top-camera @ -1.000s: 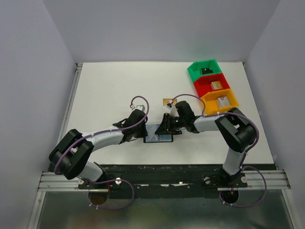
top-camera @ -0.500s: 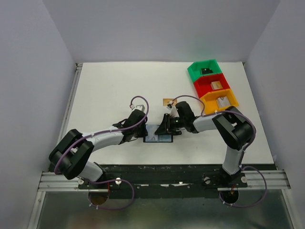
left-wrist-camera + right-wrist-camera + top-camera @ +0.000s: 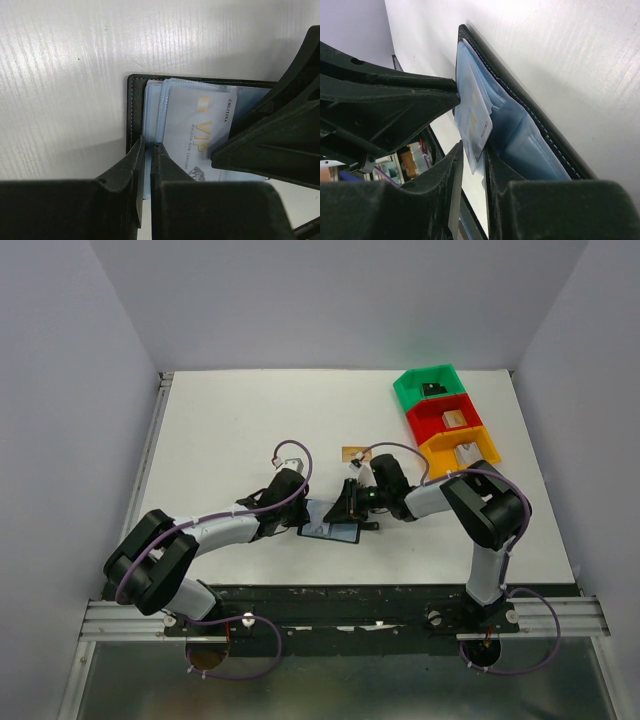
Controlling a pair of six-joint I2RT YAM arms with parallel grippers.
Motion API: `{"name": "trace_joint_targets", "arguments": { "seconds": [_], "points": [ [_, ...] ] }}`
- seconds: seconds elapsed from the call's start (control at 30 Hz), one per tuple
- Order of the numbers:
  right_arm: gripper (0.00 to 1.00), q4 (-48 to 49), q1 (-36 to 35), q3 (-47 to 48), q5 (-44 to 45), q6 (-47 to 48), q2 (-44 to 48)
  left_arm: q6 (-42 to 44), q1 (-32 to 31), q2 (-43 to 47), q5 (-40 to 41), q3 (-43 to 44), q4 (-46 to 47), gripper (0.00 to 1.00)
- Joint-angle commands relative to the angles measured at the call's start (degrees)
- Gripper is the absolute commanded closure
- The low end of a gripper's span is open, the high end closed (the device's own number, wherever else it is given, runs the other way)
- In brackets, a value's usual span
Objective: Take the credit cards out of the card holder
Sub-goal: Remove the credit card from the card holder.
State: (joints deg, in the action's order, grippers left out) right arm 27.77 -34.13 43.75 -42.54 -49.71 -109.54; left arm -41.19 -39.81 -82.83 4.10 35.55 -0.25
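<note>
The black leather bifold card holder (image 3: 330, 529) lies open on the white surface (image 3: 230, 430) between both arms. The left pincer (image 3: 147, 148) is clenched on the holder's blue-grey pocket edge, pinning that side. A silver-grey VIP card (image 3: 470, 110) juts out of the pocket, its free edge pointing straight into the right pincer (image 3: 473, 149), which straddles that edge; whether it actually bites the card cannot be told. The right arm is plainly the nearer one, so the pull likely runs along the card's plane, away from the left pincer.
</note>
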Motion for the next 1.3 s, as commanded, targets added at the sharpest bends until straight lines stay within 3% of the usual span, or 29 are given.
{"name": "trace_joint_targets", "arguments": {
  "seconds": [0.0,0.1,0.3,0.67,0.93,1.07,1.27],
  "points": [
    [0.72,3.8,-0.7,-0.9,-1.4,-0.6,-0.2,-0.1,-0.4,-2.1,-1.6,-1.4,-2.2,0.86],
    [0.78,3.7,-0.2,-1.5,-1.1,-0.6,0.9,-0.1,-0.4,-1.4,-1.5,-1.6,-2.6,0.85],
    [0.79,1.6,0.7,-2.3,-1.1,1.3,2.8,-0.1,-0.4,-1.2,-1.1,-1.6,-3.0,0.87],
    [0.83,-0.2,1.4,-3.3,-1.8,3.2,4.4,0.0,-0.4,-1.8,-1.0,-1.2,-3.4,1.0],
    [0.91,-0.2,2.0,-4.0,-1.8,3.7,4.8,-0.4,-0.4,-1.9,-1.0,-1.4,-3.3,1.0],
    [1.0,0.3,2.1,-4.4,-2.0,3.7,4.8,-0.6,-0.4,-2.0,-1.1,-1.4,-3.2,1.0],
    [1.0,1.0,2.7,-4.9,-2.5,3.3,5.1,-0.9,-0.3,-2.0,-1.1,-1.7,-3.3,1.0]
  ]
}}
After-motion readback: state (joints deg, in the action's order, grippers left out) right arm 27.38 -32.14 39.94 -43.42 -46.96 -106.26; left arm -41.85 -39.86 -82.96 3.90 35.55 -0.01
